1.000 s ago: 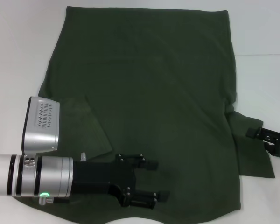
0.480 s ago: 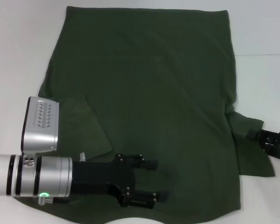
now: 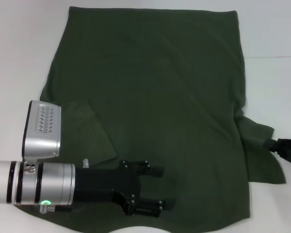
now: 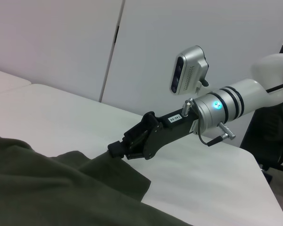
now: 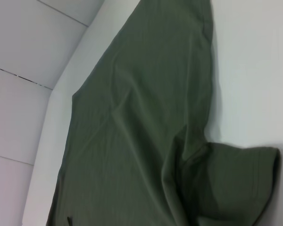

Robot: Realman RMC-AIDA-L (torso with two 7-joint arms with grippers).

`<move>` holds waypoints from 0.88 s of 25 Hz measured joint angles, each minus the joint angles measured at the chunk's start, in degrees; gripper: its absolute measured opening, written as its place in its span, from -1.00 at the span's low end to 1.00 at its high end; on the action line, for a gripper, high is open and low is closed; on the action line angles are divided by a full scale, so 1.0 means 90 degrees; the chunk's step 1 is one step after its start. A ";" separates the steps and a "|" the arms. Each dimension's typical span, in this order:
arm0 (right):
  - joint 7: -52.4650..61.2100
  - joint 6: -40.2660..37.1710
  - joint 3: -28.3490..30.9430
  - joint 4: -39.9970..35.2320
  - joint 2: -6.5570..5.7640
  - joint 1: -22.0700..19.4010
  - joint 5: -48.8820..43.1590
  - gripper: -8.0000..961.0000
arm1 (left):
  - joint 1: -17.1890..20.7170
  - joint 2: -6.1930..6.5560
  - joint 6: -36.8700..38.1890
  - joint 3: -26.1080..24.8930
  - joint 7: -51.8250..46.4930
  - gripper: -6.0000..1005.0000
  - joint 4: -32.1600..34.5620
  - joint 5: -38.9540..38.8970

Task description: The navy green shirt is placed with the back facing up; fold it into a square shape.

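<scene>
The navy green shirt [image 3: 160, 97] lies spread flat on the white table, plain side up. Its left sleeve [image 3: 89, 133] is folded in over the body. My left gripper [image 3: 161, 188] hangs open above the shirt's near part, holding nothing. The right sleeve [image 3: 262, 158] sticks out sideways, and my right gripper [image 3: 271, 142] is closing on its outer edge. The left wrist view shows that right gripper [image 4: 114, 149] closing around the cloth [image 4: 47, 188] at the sleeve's tip. The right wrist view shows the shirt [image 5: 141, 117] and its sleeve [image 5: 236, 179].
White table [image 3: 271, 34] surrounds the shirt on the far, left and right sides. A table seam [image 3: 276, 57] runs at the right. White wall panels [image 4: 85, 47] stand behind the table. The shirt's near edge reaches the bottom of the head view.
My right gripper has partly closed from open onto the sleeve's edge. The left arm has stayed still.
</scene>
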 joint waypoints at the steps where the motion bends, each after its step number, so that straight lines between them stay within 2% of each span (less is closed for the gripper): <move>1: 0.0000 0.0001 0.0000 0.0000 -0.0001 0.0000 0.0000 -0.55 | 0.0000 0.0000 0.0000 0.0001 -0.0020 0.69 0.0002 0.0001; 4: 0.0000 0.0008 0.0000 0.0000 -0.0008 0.0001 0.0000 -0.80 | 0.0000 0.0000 0.0000 0.0008 -0.0053 0.69 0.0009 0.0002; 11: 0.0013 0.0008 -0.0002 0.0004 -0.0072 0.0004 -0.0001 -0.95 | 0.0000 0.0000 0.0000 0.0006 -0.0060 0.69 0.0010 0.0002; 22: 0.0283 0.0031 -0.0002 -0.0037 -0.0525 0.0064 -0.0023 -0.97 | -0.0009 -0.0002 0.0021 -0.0011 -0.0112 0.69 -0.0001 -0.0006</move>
